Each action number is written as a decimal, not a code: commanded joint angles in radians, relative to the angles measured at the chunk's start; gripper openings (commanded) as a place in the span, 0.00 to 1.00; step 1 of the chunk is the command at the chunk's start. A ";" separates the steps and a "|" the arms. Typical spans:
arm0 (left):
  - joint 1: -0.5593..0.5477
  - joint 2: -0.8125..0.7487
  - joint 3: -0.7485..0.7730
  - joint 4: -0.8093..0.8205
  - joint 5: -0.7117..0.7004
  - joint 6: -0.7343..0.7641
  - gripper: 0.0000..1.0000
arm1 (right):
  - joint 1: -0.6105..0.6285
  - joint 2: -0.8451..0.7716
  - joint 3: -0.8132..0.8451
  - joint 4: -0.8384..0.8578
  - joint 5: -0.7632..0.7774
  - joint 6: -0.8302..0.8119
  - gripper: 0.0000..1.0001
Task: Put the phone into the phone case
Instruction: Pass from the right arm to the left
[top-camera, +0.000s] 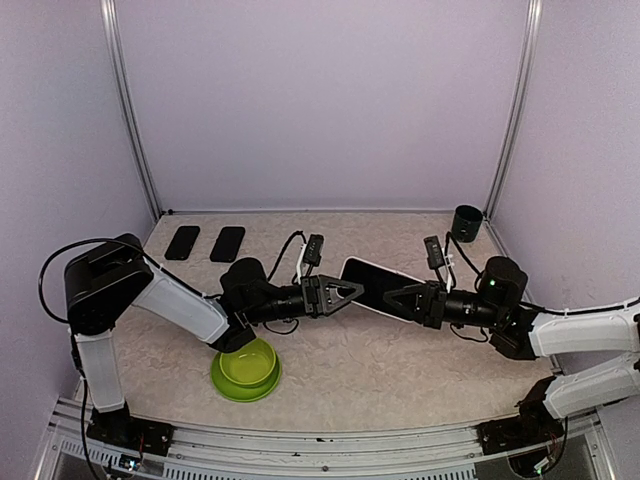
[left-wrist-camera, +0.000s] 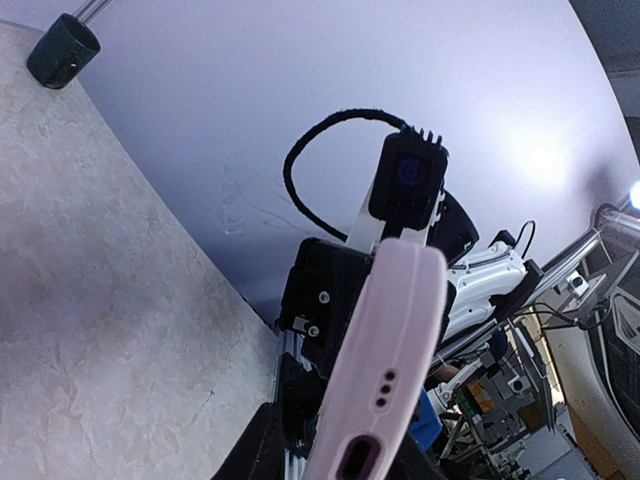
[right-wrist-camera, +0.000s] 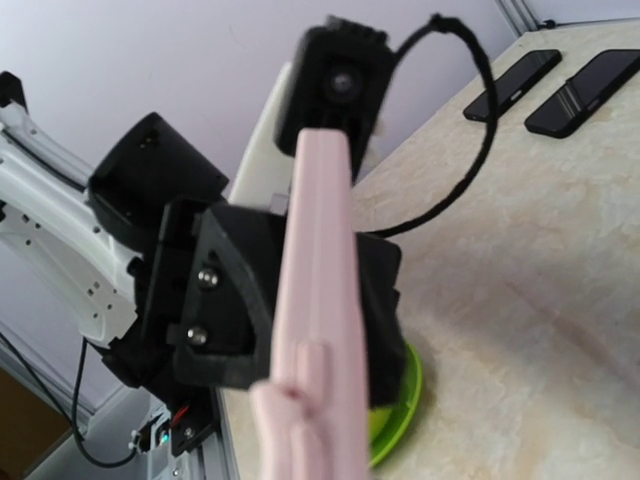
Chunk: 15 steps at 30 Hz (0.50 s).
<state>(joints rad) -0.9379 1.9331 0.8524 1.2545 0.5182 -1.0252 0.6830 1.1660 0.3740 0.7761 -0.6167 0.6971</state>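
My left gripper (top-camera: 345, 292) reaches toward 3 o'clock and my right gripper (top-camera: 402, 298) toward 9 o'clock. The left is closing on one end and the right is clamped narrowly on the other end of the pink phone case (left-wrist-camera: 395, 340), held above the table with the phone (top-camera: 378, 284) seated in it.

A: What is closing the space in?
B: A pale lilac back wall (top-camera: 320, 100) is rising behind the counter (top-camera: 400, 370), and matching side walls (top-camera: 50, 120) are standing to the left and right of it, all plain.
A: And the counter itself?
B: It is showing a beige, marbled top, with a metal rail (top-camera: 330, 440) running along its near edge. Two silver posts (top-camera: 130, 110) are standing in the back corners.
A: The light?
B: It is falling evenly — only a soft glare (left-wrist-camera: 540, 160) is brightening the wall in the left wrist view.
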 joint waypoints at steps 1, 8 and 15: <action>-0.002 0.018 0.019 0.061 -0.048 -0.010 0.21 | 0.015 0.003 -0.010 0.111 0.010 0.007 0.00; -0.002 0.026 0.025 0.065 -0.060 -0.018 0.00 | 0.018 0.009 -0.009 0.100 0.017 0.005 0.00; 0.008 -0.013 0.005 -0.025 -0.078 0.007 0.00 | 0.017 -0.022 0.039 -0.115 0.053 -0.123 0.46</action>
<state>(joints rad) -0.9379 1.9411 0.8536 1.3052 0.5068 -1.0142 0.6861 1.1717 0.3737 0.7799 -0.5884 0.7132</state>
